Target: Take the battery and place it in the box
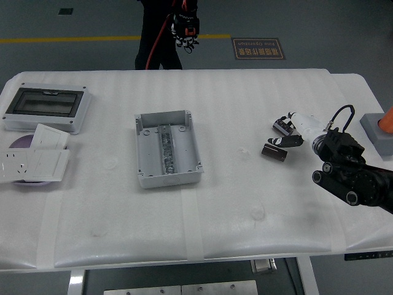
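My right hand [293,130], fingers seemingly loose, hovers over the battery [274,152] on the table; I should close squarely, then carry it left to the open box [167,148].

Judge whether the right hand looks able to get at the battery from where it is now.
Probably yes. The right hand is already right by the battery, its fingers just above it, and the table around it is bare but for a second dark block right beside it, so nothing blocks the approach.

White table [245,98] on grey floor [73,18] with yellow line [61,40].
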You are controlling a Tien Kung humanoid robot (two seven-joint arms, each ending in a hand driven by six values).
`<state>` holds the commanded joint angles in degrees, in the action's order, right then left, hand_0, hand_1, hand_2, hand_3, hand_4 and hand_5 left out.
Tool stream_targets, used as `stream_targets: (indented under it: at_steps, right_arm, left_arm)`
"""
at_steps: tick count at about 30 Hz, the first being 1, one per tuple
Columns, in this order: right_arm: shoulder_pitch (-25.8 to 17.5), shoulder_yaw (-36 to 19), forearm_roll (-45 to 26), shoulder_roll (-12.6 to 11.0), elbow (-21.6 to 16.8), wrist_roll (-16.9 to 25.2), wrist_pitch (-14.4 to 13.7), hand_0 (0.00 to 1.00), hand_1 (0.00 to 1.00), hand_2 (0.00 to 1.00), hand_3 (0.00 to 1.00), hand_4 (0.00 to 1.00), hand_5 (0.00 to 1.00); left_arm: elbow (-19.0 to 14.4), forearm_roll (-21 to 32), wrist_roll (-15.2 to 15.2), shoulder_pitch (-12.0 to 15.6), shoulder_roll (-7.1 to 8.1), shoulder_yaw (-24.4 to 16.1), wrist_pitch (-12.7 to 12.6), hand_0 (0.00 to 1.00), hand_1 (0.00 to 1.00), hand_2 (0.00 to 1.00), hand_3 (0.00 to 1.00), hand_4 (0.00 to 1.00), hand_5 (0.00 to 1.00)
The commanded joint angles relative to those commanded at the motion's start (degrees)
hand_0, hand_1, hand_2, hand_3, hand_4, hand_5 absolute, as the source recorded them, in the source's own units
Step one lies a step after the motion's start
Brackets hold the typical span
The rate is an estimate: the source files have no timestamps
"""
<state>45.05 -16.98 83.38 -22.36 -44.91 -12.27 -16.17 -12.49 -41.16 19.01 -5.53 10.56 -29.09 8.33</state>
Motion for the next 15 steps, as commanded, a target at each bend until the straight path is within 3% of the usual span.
stream_targets:
  at_steps: [6,7,15]
  right_arm:
    - [0.28,0.17,-0.23,0.28,0.14,0.29,-0.65,0.901,0.683,0.68,0.777,0.824,0.522]
    - [0.32,0.27,-0.26,0.34,0.18,0.38,-0.85,0.874,0.656,0.628,0.714,0.765,0.5]
    - [0.04,1.46,-0.39,0.65,0.71,1.02,-1.8,0.859,0.634,0.592,0.686,0.738,0.488]
  left_arm:
    - [0.01,0.01,-0.21,-0.09,0.0,0.01,-0.08,0.526,0.638,0.574,0.493,0.535,0.449]
    - [0.01,0.0,-0.27,-0.1,-0.01,0.01,-0.09,0.526,0.638,0.574,0.492,0.54,0.456]
    - [-0.01,0.06,-0.64,-0.12,0.0,0.2,-0.14,0.526,0.638,0.575,0.492,0.544,0.462]
